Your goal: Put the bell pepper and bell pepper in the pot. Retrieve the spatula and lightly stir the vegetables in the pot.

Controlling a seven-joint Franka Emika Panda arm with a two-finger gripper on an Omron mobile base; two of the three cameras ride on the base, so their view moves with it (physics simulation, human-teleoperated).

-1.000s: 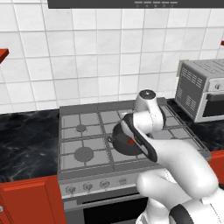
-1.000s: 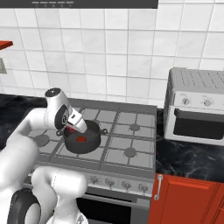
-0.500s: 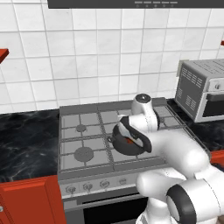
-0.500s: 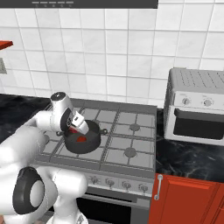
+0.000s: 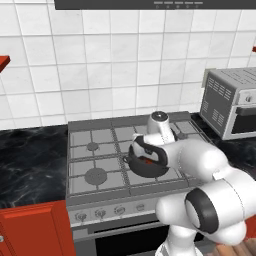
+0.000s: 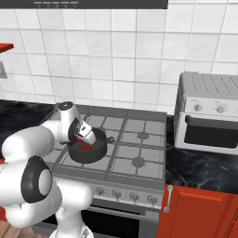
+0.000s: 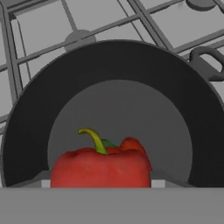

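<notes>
As the gripper (image 6: 86,133) hung over the pot (image 7: 118,87) at centre frame, a glossy red bell pepper (image 7: 101,165) with a curled green stem filled the lower middle; whether the fingers gripped it could not be told.

kitchen | gas stove (image 5: 100,160) | tiled wall (image 5: 110,65) | toaster oven (image 6: 209,118) | red cabinets (image 6: 195,214)

base views: flank stove (image 5: 100,165), facing wall | hand: close above pot (image 7: 26,113)
</notes>
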